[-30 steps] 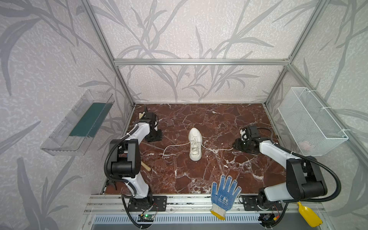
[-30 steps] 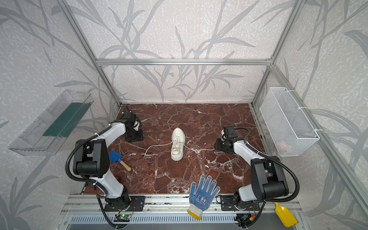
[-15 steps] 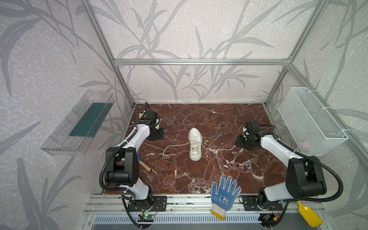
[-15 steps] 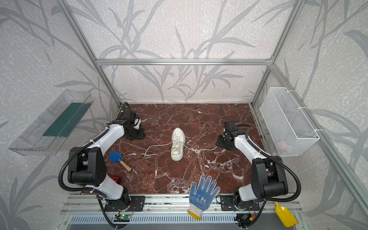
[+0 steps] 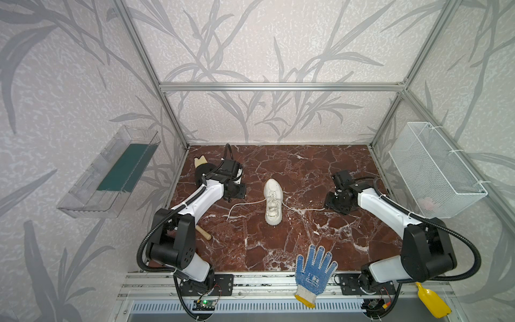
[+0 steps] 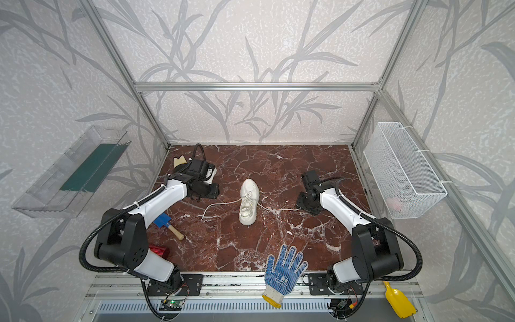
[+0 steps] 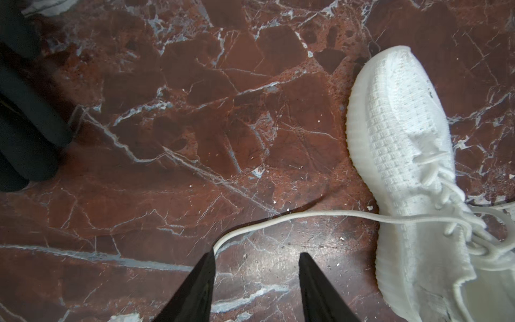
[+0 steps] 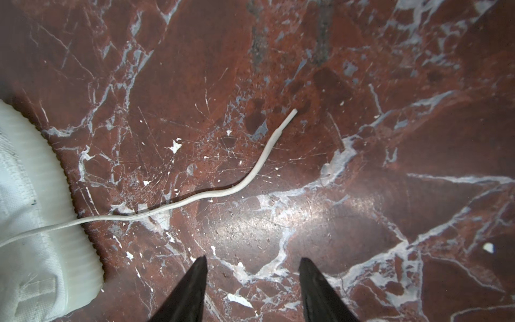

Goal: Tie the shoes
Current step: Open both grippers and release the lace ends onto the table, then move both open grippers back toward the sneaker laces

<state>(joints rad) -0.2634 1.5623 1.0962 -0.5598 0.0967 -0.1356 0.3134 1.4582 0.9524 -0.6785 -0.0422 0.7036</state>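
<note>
Sneaker [image 5: 273, 201] at frame centre, untied; laces [image 5: 245, 204] splayed left and right, likely one end per arm. Left gripper [image 7: 257, 253] and right gripper [image 8: 253, 258]: jaws parted, empty, poised near lace ends.

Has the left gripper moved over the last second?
Yes. The left gripper has shifted toward the shoe, which has stayed put; the gap between them is narrower in both top views.

Desk [image 5: 306, 167] bare but for the lace between left pincer [image 7: 256, 255] and sneaker [image 5: 273, 205]. Jaws apart, nothing between. Left lace [image 7: 306, 216] crosses my path and vanishes behind one fingertip [image 7: 206, 267]. Right pincer [image 8: 253, 259] spread, open marble ahead. Right lace [image 8: 223, 192] lies across approach. I note front obstacles: glove [image 5: 315, 271] at desk edge, trowel [image 6: 161, 221] beside left arm base.
</note>
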